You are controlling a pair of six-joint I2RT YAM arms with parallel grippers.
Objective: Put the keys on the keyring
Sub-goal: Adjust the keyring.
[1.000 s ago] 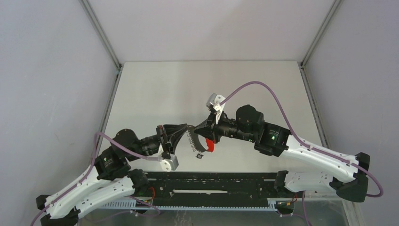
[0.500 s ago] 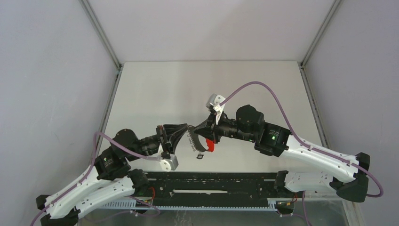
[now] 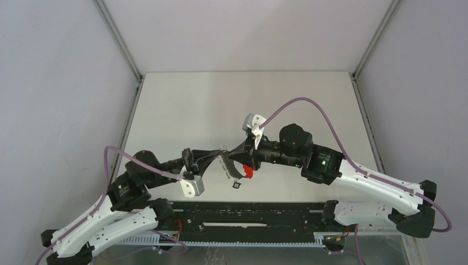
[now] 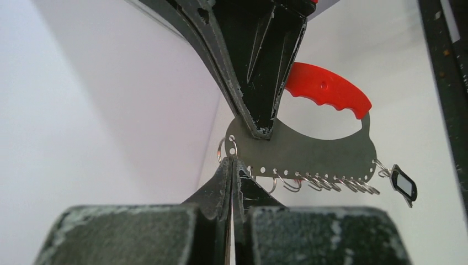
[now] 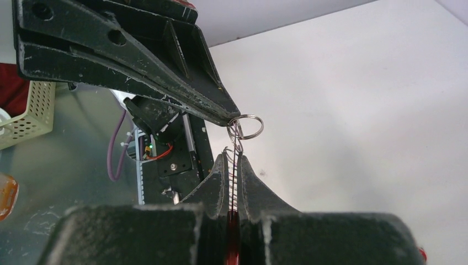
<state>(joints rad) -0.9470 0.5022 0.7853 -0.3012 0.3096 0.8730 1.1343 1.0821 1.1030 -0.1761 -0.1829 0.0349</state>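
Differs from a moment ago chiefly at the left jaws: then a little apart, now pressed together, nipping the lower rim of the keyring. Also shows, in the top view, the left wrist turned slightly and its purple cable arched higher. Keeps the right jaws clamped as before on the flat metal plate, between the keyring and the red handle.

Places the keyring right at the left tips and just beside the right tips, seemingly threaded through the plate's end hole, lifted well clear of the table.

Reads as a small step forward: with a grip on the ring from one side and on the plate from the other, probably ready for prying the ring open or working it free. Cannot count anything as mounted yet. Makes out no keys in any view.

Finds no container near either jaws. Treats the plate as the only holder: carries a row of small split rings along its lower edge, running away from the left jaws and ending in a small black tag. Glimpses a perforated cream basket well apart from both jaws; cannot tell its contents.
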